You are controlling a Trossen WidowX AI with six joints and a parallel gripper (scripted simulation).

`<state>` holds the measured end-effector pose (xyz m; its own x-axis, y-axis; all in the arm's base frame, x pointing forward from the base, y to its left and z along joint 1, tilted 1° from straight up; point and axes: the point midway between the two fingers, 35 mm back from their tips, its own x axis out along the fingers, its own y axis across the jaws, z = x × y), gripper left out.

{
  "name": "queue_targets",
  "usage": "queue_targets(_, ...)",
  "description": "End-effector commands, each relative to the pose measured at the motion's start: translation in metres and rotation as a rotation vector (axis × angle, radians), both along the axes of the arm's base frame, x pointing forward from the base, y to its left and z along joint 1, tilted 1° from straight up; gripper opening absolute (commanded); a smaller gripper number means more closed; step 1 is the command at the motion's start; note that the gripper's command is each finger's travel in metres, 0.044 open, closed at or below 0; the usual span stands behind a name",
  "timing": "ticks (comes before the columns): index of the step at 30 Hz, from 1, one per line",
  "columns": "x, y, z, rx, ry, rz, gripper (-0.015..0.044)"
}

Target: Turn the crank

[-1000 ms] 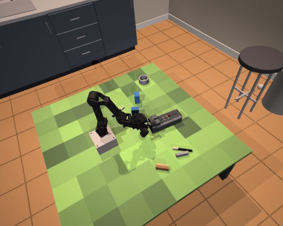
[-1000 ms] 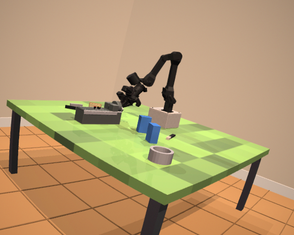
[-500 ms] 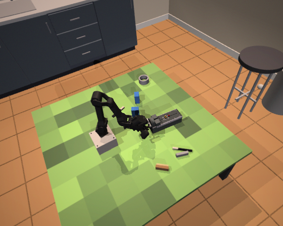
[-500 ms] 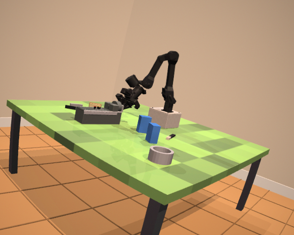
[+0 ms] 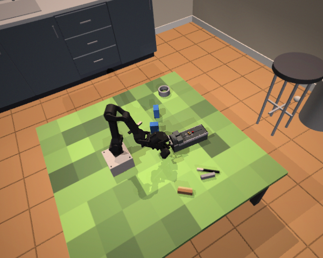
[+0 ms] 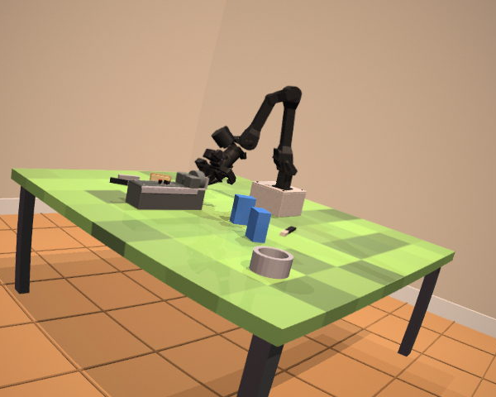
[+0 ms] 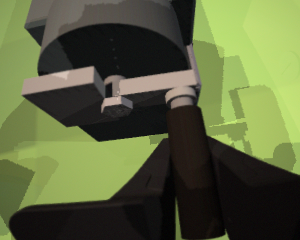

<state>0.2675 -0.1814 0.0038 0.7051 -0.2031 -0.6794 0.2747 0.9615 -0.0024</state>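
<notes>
The machine, a long dark grey box [image 5: 190, 143] [image 6: 170, 201], lies on the green table. On its top, the small red pointer [image 5: 192, 131] [image 6: 159, 181] shows a little to the far-end side of the brass marks [image 5: 189, 133]; exact offset is too small to tell. In the wrist view the pale crank arm [image 7: 157, 82] reaches right from the hub bolt [image 7: 116, 106] under the grey round housing [image 7: 115, 20]. Its dark brown handle [image 7: 190, 170] points toward the camera. My gripper [image 7: 183, 143] [image 5: 169, 145] is shut on the handle, one finger on each side.
Two blue blocks [image 5: 155, 110] [image 5: 154, 127] stand beside the arm and machine. A grey ring [image 5: 163, 94] [image 6: 270, 265] lies farther back. An orange block [image 5: 184, 190], a grey bar [image 5: 207, 176] and a black-and-white stick [image 5: 211, 170] lie on the machine's other side.
</notes>
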Motion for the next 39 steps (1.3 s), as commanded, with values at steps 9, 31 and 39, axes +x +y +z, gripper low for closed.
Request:
queue_targets(9,0.000,0.000,0.000,0.000,0.000,0.000,0.0341)
queue_targets(31,-0.001,0.001,0.050,0.000,-0.001,0.000,0.0440)
queue_targets(39,0.001,-0.002,0.090,0.000,0.000,-0.001,0.0440)
